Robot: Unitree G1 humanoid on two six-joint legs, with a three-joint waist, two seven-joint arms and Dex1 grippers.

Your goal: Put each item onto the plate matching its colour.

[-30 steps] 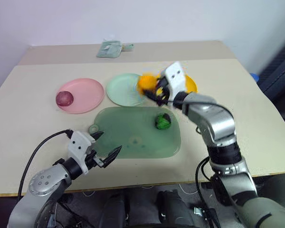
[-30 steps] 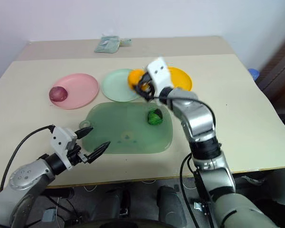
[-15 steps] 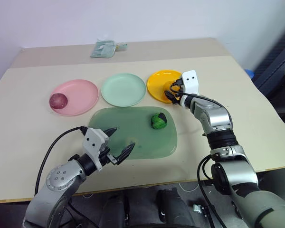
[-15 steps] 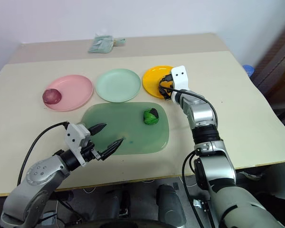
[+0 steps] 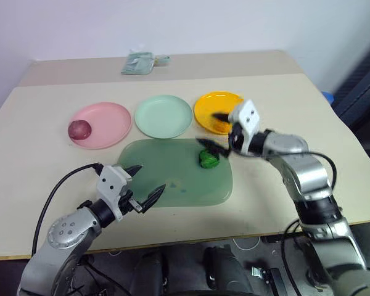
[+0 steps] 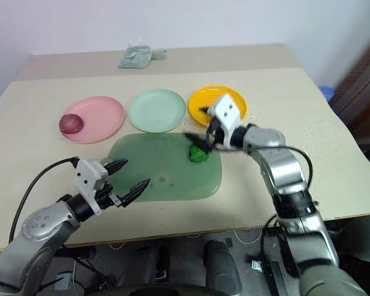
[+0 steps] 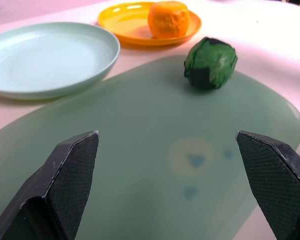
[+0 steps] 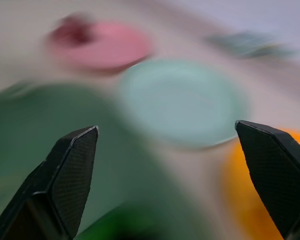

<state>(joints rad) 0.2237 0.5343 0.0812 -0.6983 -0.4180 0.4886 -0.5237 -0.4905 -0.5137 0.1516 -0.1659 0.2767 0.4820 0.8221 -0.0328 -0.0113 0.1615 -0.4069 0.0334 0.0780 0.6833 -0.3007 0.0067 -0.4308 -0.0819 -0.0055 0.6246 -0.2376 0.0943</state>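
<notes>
The maroon ball [image 5: 79,129] lies on the pink plate [image 5: 108,120]. Beside it the mint green plate [image 5: 163,116] holds nothing. On the yellow-orange plate [image 7: 130,20] rests the orange ball [image 7: 169,19]. The green ball with dark patches [image 5: 208,159] sits on the far right part of the translucent green board [image 5: 172,182]. My right gripper [image 5: 216,131] hangs open between the yellow-orange plate [image 5: 211,106] and the green ball, holding nothing. My left gripper [image 5: 149,180] is open over the board's near left part, well short of the green ball [image 7: 210,62].
A folded pale green packet [image 5: 140,63] lies at the table's far edge. A blue object [image 5: 328,97] shows past the table's right side. The table's near edge runs just behind my left gripper.
The right gripper carried the orange ball to the yellow-orange plate, let it go, and has drawn back open toward the green ball. The left gripper has stayed in place.
</notes>
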